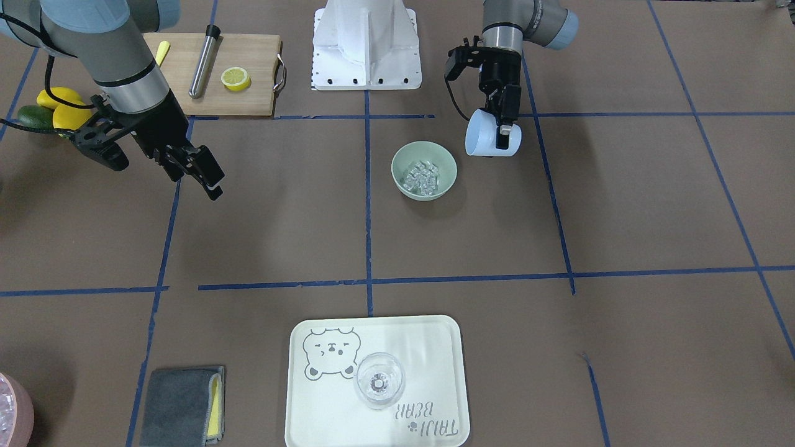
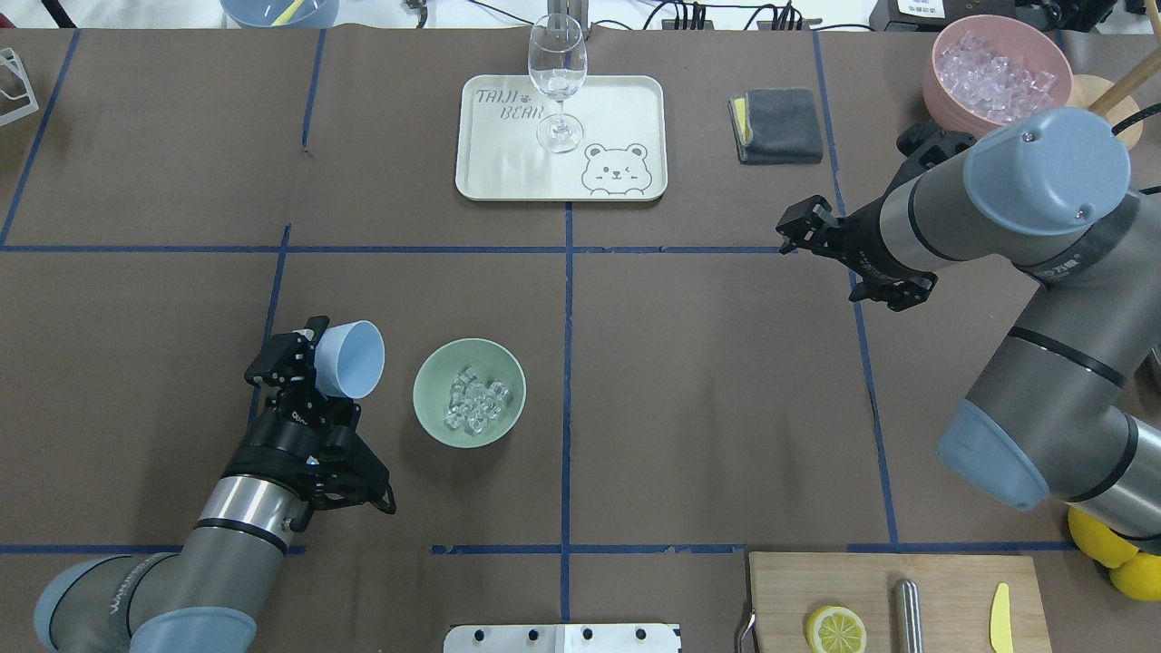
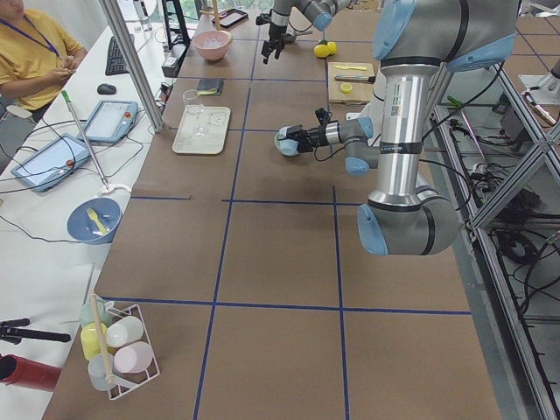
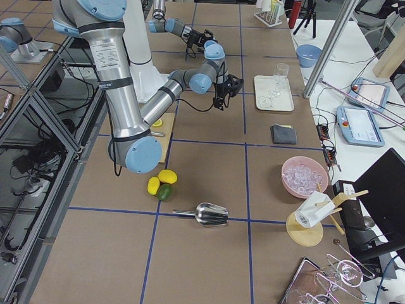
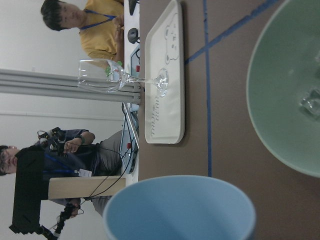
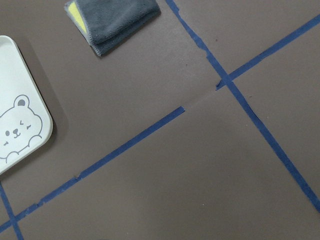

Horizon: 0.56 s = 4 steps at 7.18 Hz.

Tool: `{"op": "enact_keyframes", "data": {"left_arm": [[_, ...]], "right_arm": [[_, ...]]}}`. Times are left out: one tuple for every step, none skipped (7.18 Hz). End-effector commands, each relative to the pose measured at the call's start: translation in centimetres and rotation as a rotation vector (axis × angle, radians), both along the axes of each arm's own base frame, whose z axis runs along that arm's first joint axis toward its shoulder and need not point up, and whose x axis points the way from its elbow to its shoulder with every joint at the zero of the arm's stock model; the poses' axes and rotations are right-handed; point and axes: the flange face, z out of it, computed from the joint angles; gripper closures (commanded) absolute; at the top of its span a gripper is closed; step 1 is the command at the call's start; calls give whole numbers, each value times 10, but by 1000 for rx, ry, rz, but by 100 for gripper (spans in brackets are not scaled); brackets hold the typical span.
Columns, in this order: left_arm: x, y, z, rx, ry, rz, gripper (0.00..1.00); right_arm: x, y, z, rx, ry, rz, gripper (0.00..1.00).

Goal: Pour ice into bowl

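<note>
Ice (image 2: pixel 473 404) lies heaped in the bowl (image 2: pixel 431 385), which stands on the tabletop (image 2: pixel 689 390) toward the robot-side edge, a little left of the middle line. Left end effector (image 1: pixel 506 127) grips a blue cup (image 2: pixel 352 358) around its body. The cup is held on its side above the tabletop, just beside the bowl on the left, with its mouth turned toward the bowl but short of the rim. No cube shows in the cup's mouth from the front view, so the pour looks done. The step in hand is probably righting the cup and parking it.

To do that well:
- Roll the wrist slowly until the mouth faces up, in case a cube clings inside.
- Keep the cup left of the bowl so that neither end effector nor cup nudges the rim.
- Lower it onto bare tabletop toward the left edge, and let go only once the base sits flat.

Right end effector (image 1: pixel 166 179) hangs spread and empty toward the right edge, well apart from all this, and need not move.
</note>
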Motion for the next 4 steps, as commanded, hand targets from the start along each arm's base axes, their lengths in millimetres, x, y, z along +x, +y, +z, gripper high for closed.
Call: {"op": "enact_keyframes", "data": {"left_arm": [[-10,0,32,-87,178,-51,100],[-23,1,51,-134,275,-83,100],[-24,1,57,-173,383,-109,100],[-24,1,76,-226,507,-148,100]], "right_arm": [[0,0,-1,1,-1,-1,0],[0,0,-1,1,-3,-2,0],[0,0,-1,1,-3,-2,0],[0,0,-1,0,-2,-2,0]]}}
